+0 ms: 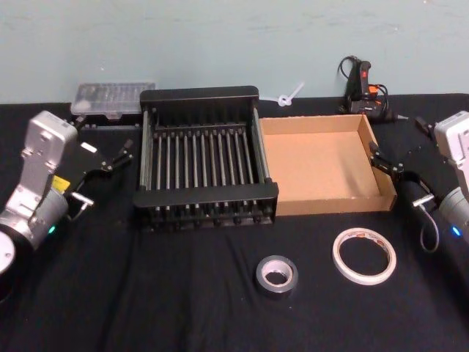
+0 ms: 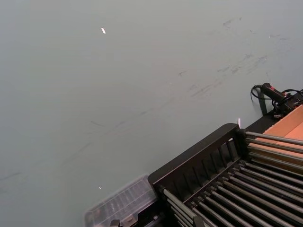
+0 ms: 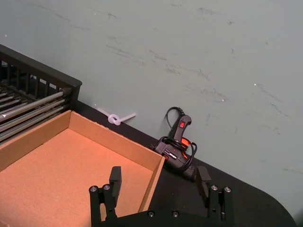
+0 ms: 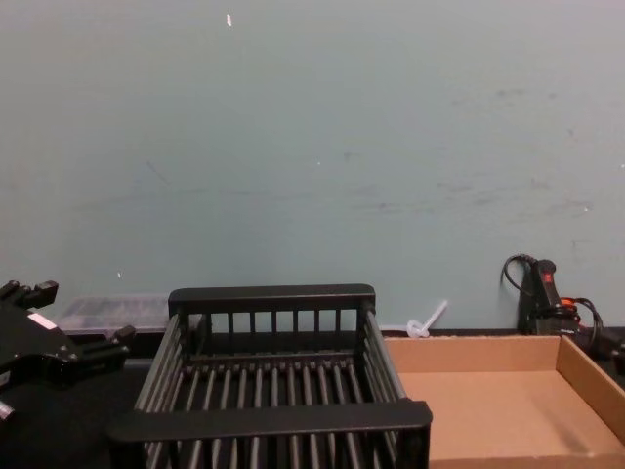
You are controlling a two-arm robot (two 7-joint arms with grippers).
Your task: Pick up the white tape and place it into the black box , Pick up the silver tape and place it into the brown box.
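The right gripper [image 1: 390, 163] is hovering with its two fingers spread wide and nothing between them, its tips just above the brown box's [image 1: 322, 163] right-hand wall. In the right wrist view the same open gripper [image 3: 159, 182] is pointing nearly level toward the wall past the box's far corner, with a black tool [image 3: 177, 151] lying beyond it against the wall.

The white tape [image 1: 364, 254] is lying flat on the black cloth, nearer the robot than this gripper and slightly inward of it, on the near side of the brown box and apart from it. The ring has no long axis to line up with: its hole is facing straight up, so a grasp would likely come from above, one finger inside the ring and one outside.

The silver tape [image 1: 277, 273] is lying flat too, further inward from the right gripper than the white roll and a little nearer the robot, clear of both boxes.

The left gripper [image 1: 108, 162] is also standing open and empty, just outside the black box's [image 1: 205, 198] left wall, well apart from both rolls. In the chest view it [image 4: 73, 355] is sitting at the lower left beside the crate [image 4: 271, 299].

Judging by position, the right arm is the nearer one to the white tape; it would have to pull back toward the robot and descend. The black box is lying across the brown box from there, so the carry would be running leftward.
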